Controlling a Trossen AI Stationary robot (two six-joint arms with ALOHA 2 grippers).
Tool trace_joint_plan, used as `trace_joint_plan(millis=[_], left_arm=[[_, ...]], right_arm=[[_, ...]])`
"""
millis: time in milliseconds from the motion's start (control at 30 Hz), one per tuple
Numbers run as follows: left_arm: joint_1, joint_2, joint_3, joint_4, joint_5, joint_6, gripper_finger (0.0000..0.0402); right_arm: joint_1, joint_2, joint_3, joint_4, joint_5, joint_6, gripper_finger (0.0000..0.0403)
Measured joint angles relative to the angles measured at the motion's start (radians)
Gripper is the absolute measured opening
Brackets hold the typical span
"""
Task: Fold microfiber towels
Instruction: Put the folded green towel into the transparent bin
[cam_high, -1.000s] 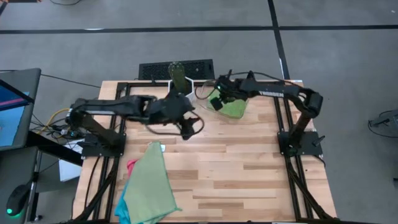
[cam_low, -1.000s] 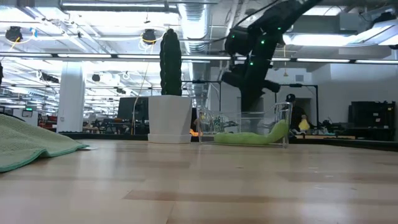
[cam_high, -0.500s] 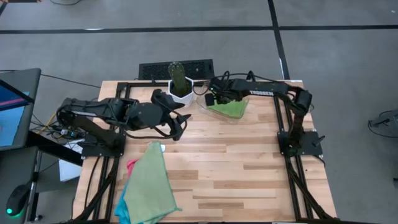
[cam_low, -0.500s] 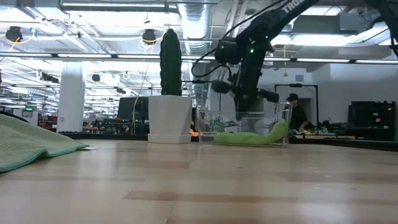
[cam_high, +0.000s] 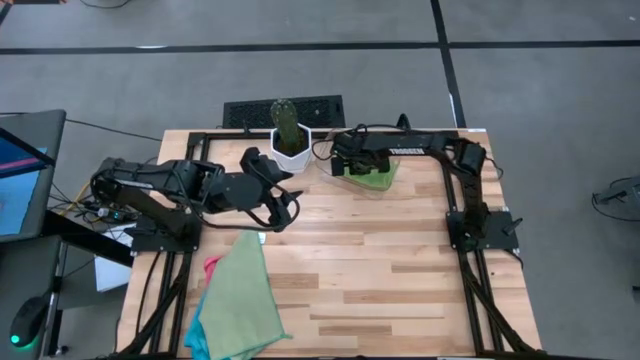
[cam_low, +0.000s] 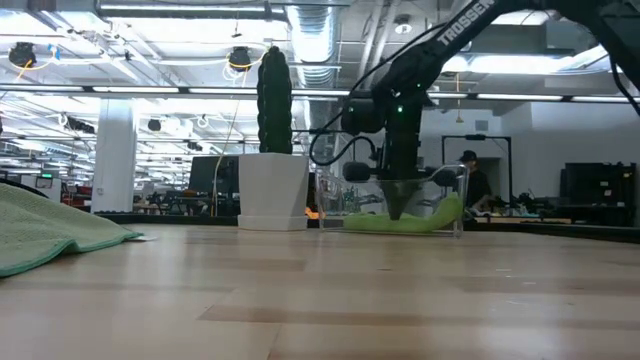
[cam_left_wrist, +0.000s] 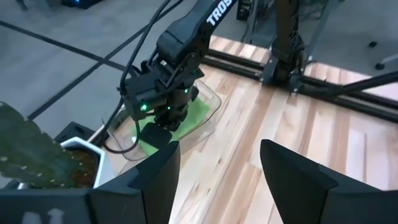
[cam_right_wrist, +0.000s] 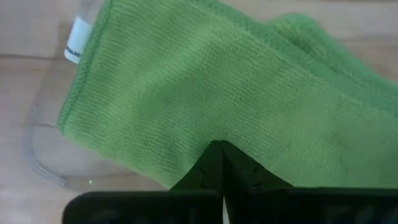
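A: what's in the clear tray (cam_high: 345, 172)?
B: folded green towel (cam_right_wrist: 236, 99), right under the right claw (cam_low: 398, 212), tips pressed together on it. Left claw (cam_left_wrist: 214, 171) spread, hovering off to the side.
A: the rest?
B: towel pile (cam_high: 238, 300) elsewhere on the worktop (cam_high: 400, 270).

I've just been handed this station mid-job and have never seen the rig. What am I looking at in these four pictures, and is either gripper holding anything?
Two dark robot arms work at a wooden table. The high view looks straight down; the low view looks level across the tabletop; each wrist view looks past that arm's own fingers.

The right gripper is down in the clear plastic tray at the far side, shut, its tip pressed against the folded green towel lying there; whether it pinches the cloth I cannot tell. The left gripper is open, holds nothing, and hovers near the white cactus pot.

A pile of unfolded towels lies at the near left: green on top, pink and blue edges showing underneath.
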Motion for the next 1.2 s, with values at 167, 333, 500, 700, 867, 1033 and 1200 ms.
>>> trace_joint_plan(millis=[167, 333, 500, 700, 867, 1033, 1200], left_arm=[[0.000, 0.000, 0.000, -0.006, 0.000, 0.024, 0.0215], [0.000, 0.000, 0.000, -0.004, -0.006, 0.024, 0.0215], [0.000, 0.000, 0.000, 0.001, -0.006, 0.018, 0.0215], [-0.005, 0.000, 0.000, -0.001, -0.002, 0.011, 0.0215], [-0.005, 0.000, 0.000, -0.005, 0.000, 0.012, 0.0215], [-0.005, 0.000, 0.000, -0.005, -0.003, 0.013, 0.0215], [-0.005, 0.000, 0.000, -0.005, -0.004, 0.018, 0.0215]], right_arm=[[-0.001, 0.007, -0.002, 0.068, -0.019, -0.020, 0.0008], [0.000, 0.002, 0.061, 0.075, -0.038, -0.102, 0.0016], [0.015, 0.002, 0.146, 0.029, -0.017, -0.175, 0.0017], [0.027, 0.003, 0.214, -0.132, 0.104, -0.177, 0.0010], [0.030, 0.007, 0.193, -0.120, 0.133, -0.146, 0.0015], [0.027, 0.007, 0.133, -0.128, 0.154, -0.113, 0.0009], [0.034, 0.007, 0.061, -0.037, 0.128, -0.088, 0.0013]])
